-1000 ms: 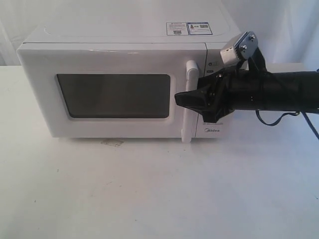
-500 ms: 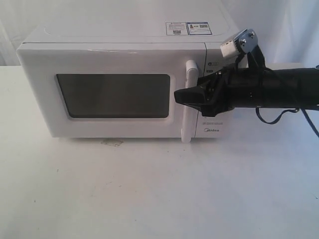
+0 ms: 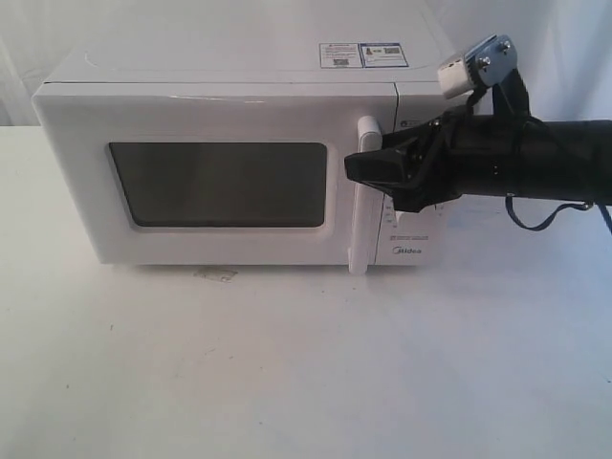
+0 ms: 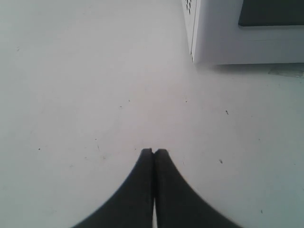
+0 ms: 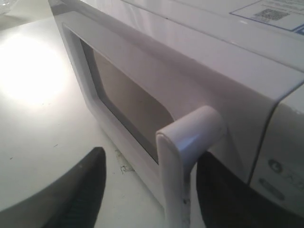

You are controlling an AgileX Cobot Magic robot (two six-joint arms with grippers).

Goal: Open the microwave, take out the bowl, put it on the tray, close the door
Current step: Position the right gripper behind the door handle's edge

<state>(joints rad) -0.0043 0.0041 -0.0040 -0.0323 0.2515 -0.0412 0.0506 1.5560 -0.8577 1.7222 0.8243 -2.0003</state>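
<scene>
Fingers (image 4: 140,190) of the left gripper (image 4: 153,152) lie pressed together over the table (image 4: 71,71), just off the microwave (image 4: 223,42) corner. Its door (image 3: 86,191) is shut, so opening is the step in hand. The bowl is unseen, presumably behind the dark window (image 3: 220,184). At the handle (image 3: 361,215), the right gripper (image 3: 359,167) has fingers (image 5: 85,190) spread wide, one on either side of the bar, not clamped. Next, I judge: close on it, then pull in an arc. Only the right wrist view shows that straddle; the exterior view gives one dark wedge and no left gripper.
</scene>
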